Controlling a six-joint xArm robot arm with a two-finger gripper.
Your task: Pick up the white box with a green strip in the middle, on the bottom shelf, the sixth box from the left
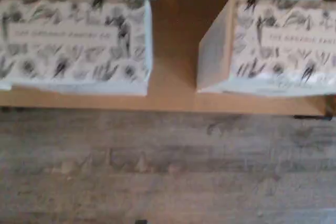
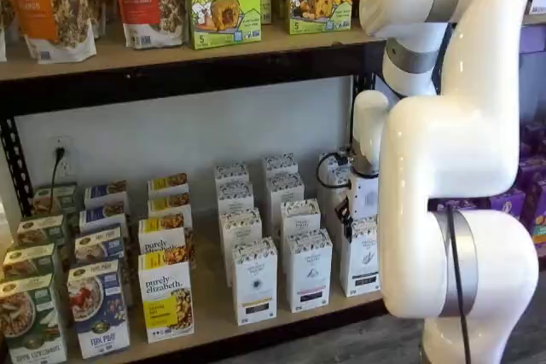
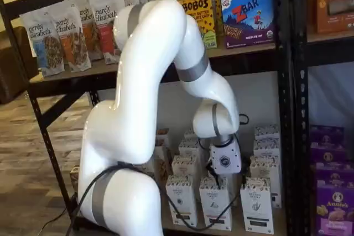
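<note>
1. White box is our goal, yet the arm (image 2: 461,159) fills a large part of both shelf views, bent low so its wrist reaches under the upper board.
2. Next, the bottom shelf (image 2: 213,311) spans the lower half of the frame. Its cartons stand upright in rows, faces outward, so each can be taken from the front.
3. The white box (image 2: 360,257) stands on that shelf at lower centre-right, at the front of its row, leaf mark showing. It is also visible lower right in a shelf view (image 3: 256,205).
4. The pincer (image 3: 214,176) hangs just above the front cartons, near the white box. We judge it spread wide and holding nothing, ready to straddle a narrow carton.
</note>
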